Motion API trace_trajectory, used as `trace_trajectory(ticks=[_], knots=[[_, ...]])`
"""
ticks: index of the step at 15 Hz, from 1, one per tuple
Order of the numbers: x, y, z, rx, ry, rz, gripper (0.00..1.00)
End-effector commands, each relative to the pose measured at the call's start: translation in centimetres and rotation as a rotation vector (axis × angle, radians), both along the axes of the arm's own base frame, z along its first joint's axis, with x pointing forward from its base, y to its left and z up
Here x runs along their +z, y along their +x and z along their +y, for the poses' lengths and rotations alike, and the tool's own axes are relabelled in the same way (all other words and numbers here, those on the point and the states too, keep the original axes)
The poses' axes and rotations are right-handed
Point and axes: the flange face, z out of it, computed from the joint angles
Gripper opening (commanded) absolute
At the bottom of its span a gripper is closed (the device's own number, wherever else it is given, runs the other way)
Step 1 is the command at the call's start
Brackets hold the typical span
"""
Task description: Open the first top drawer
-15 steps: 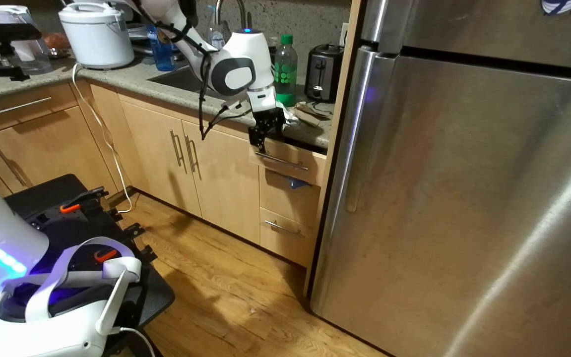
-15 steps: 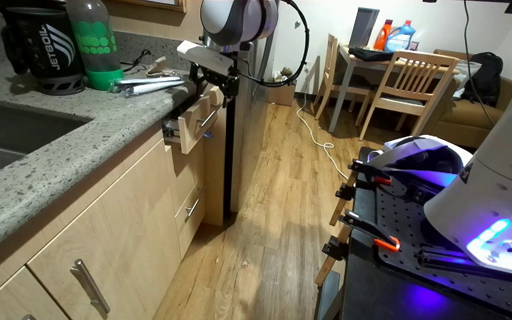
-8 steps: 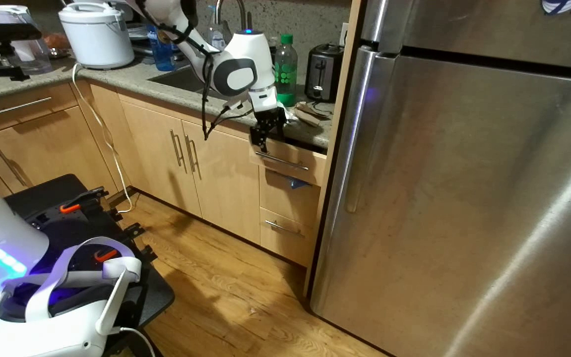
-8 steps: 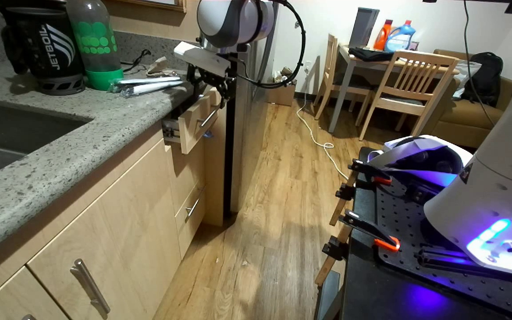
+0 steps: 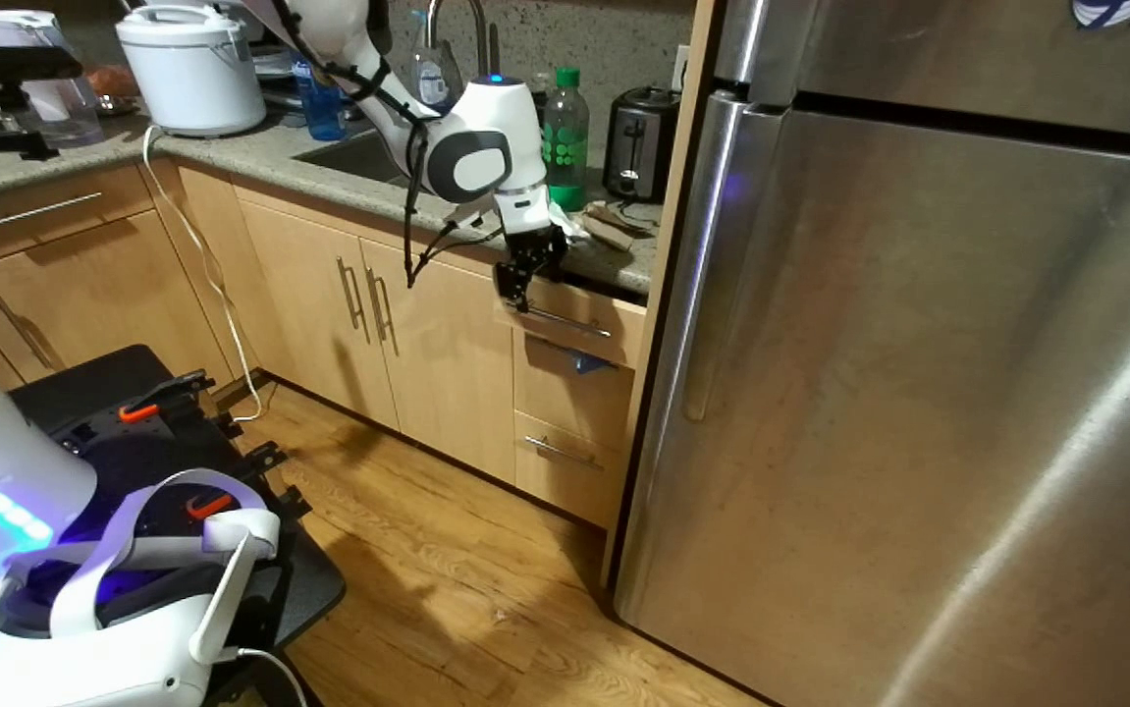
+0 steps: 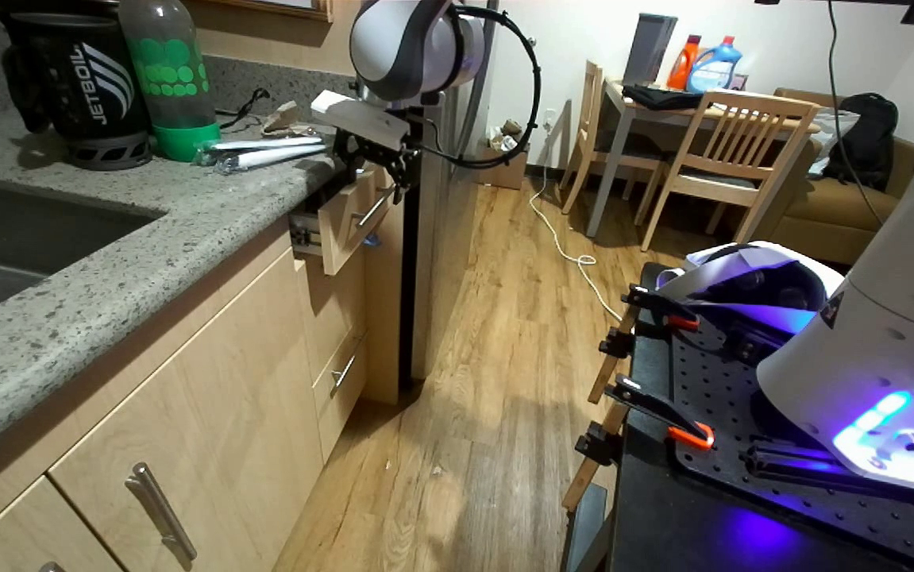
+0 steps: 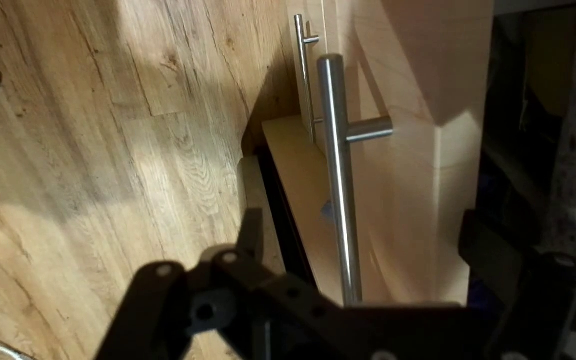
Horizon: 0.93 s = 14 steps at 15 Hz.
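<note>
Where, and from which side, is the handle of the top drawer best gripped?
I would take the middle of the handle, bringing the open gripper from above, one jaw behind: it is straight, and a post holds it off the drawer front, leaving a gap.

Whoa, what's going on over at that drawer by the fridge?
A robot arm reaches over to the top drawer beside the fridge. The drawer stands partway out. The robot's gripper, a two-fingered claw, is open and straddles the drawer front and its metal handle; whether it touches either, I can't tell. The job is to open that drawer, so that looks at least partly done. What lies inside is too dark to make out.
</note>
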Motion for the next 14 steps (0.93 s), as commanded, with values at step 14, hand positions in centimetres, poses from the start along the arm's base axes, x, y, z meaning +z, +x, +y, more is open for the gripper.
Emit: trace_trajectory(ticks=[14], knots=[[0.8,0.8,-1.4,-0.029,0.009,-0.019,1.00]])
